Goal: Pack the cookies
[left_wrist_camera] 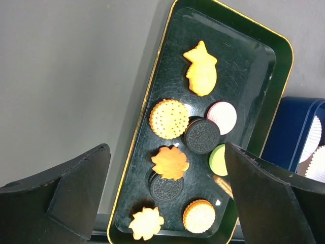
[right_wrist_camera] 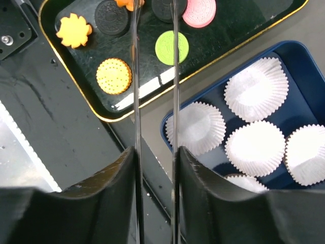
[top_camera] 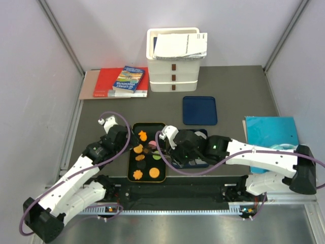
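The cookies (left_wrist_camera: 170,162) lie on a black gold-rimmed tray (left_wrist_camera: 152,86): orange flower and round ones, two black sandwich ones (left_wrist_camera: 202,135), a pink one (left_wrist_camera: 222,117) and a green one (left_wrist_camera: 219,159). My left gripper (left_wrist_camera: 166,152) hangs open above the tray's left edge with nothing in it. My right gripper (right_wrist_camera: 155,150) is shut on thin metal tweezers (right_wrist_camera: 134,76). Their two blades stand slightly apart and reach over the green cookie (right_wrist_camera: 171,47) towards the tray's middle. Their tips are cut off at the frame's top edge.
A blue tray (right_wrist_camera: 299,66) with several white pleated paper cups (right_wrist_camera: 256,89) sits right of the cookie tray, under my right arm (top_camera: 238,150). Further back are a blue lid (top_camera: 199,110), stacked white bins (top_camera: 172,66), books (top_camera: 122,81) and a teal folder (top_camera: 271,132).
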You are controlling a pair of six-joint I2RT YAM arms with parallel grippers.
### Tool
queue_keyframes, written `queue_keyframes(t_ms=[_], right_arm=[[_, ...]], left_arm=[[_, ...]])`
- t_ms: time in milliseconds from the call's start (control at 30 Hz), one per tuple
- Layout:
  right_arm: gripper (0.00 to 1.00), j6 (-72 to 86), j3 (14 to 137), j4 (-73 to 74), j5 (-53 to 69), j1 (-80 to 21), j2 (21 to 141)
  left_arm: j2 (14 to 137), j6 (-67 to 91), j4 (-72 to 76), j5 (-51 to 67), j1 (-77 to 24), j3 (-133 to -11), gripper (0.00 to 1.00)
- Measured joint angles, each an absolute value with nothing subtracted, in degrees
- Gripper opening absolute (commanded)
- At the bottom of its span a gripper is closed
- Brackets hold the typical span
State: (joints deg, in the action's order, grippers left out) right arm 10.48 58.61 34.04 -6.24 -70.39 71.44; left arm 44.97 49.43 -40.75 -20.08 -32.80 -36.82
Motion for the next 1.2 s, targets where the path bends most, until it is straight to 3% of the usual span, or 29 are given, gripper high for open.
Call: queue_keyframes(t_ms=[200,933,1200], right_arm=[[0.48,10.2,59.5,34.5,-7.3,-70.7,74.5],[0.48,8.1,62.7,35.4,-9.6,-71.4,83.3],[0.34,7.6,63.6,35.0,-9.9,-71.5,86.0]], left_arm=[[45.0,49.5,-40.8,-20.1,-32.8,-36.8,0.99],[45.3,49.7,-40.7,-19.5,-32.8,-36.6,0.98],[45.3,49.8,-40.7,-19.3,-32.8,-36.6,0.99]])
